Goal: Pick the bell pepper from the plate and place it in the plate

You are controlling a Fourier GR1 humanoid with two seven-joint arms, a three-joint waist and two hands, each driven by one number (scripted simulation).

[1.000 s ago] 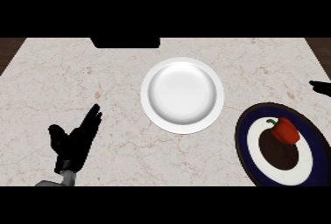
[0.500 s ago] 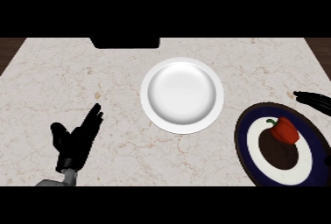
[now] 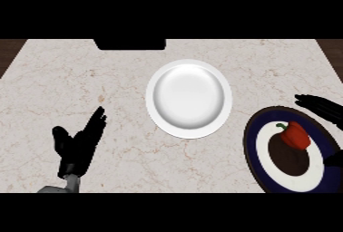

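Red and glossy, the small bell pepper (image 3: 295, 135) lay on the dark blue round plate with a white ring and a dark centre (image 3: 253, 149), near the counter's right front; it sat toward the upper part of that plate, on the white ring where it met the dark centre, its green stem pointing up and left. The robot's black right hand (image 3: 320, 107) came in from the right edge of the view, its fingers straight and spread, holding nothing; the fingertips reached over the blue plate's upper right rim, above and to the right of the pepper, apart from it. A further dark piece showed at the right edge lower down, over the right part of the blue plate; I could not tell what part it was. The plain white round plate (image 3: 189, 98) stood in the middle of the pale marble counter (image 3: 80, 81), just left of the blue plate and not touching it. The black left hand (image 3: 80, 145) rested open at the lower left, fingers up, well apart from both plates.
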